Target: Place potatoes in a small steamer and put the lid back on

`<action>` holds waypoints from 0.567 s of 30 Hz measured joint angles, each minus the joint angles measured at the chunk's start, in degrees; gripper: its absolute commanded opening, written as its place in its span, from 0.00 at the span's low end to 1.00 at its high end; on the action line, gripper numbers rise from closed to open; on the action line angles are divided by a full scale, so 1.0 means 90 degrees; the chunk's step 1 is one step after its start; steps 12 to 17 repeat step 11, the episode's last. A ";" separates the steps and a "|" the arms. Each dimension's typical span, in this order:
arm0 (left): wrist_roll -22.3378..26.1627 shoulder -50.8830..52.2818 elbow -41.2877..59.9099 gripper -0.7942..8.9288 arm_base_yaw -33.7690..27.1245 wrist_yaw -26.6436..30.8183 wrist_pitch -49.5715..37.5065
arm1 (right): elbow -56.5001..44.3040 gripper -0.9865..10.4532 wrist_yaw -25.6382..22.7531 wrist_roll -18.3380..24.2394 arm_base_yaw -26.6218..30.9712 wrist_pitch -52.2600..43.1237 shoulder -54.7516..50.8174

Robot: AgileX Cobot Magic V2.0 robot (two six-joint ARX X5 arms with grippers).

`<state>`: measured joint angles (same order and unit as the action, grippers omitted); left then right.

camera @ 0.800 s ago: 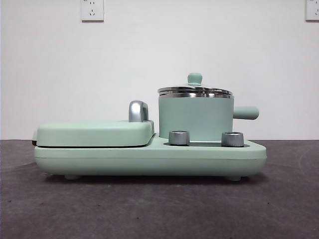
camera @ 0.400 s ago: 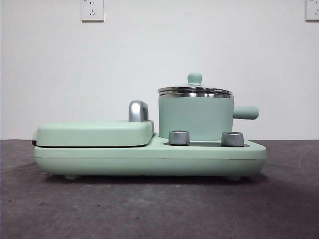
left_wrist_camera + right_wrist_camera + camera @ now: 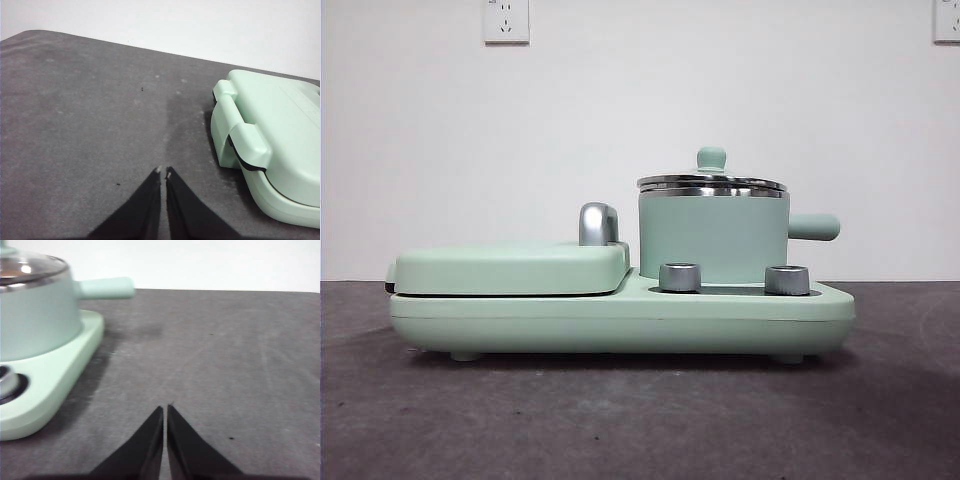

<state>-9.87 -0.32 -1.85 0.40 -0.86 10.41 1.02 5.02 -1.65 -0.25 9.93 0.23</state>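
Left gripper (image 3: 163, 172): jaws pressed together, holding nothing, poised above bare dark table (image 3: 85, 125). Beside it, apart from the tips, sits the hinged end of the flat mint-green griddle (image 3: 270, 145), cover down.

Right gripper (image 3: 165, 410): jaws likewise pressed together, holding nothing, above the table on the far side of the appliance. The small steamer (image 3: 37, 310) stands off to one side of it, well apart from the tips, with its stubby handle (image 3: 105, 288) pointing out over the table.

Front view: neither gripper shows. The steamer sits upright on the mint-green base (image 3: 620, 320), behind two steel dials (image 3: 680, 277). The lid (image 3: 711, 181) rests level on the steamer's rim, knob up. The potato is not visible in any view; its location cannot be told.
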 measured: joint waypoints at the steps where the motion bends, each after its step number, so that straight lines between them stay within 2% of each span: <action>1: 0.0000 0.0000 0.0000 0.10 0.0000 -0.0002 0.0000 | 0.0000 0.10 0.0027 0.0002 0.0012 0.0000 0.0002; 17: 0.0000 0.0000 0.0000 0.10 0.0000 -0.0002 0.0000 | 0.0000 0.10 0.0109 0.0000 0.0034 -0.0061 0.0000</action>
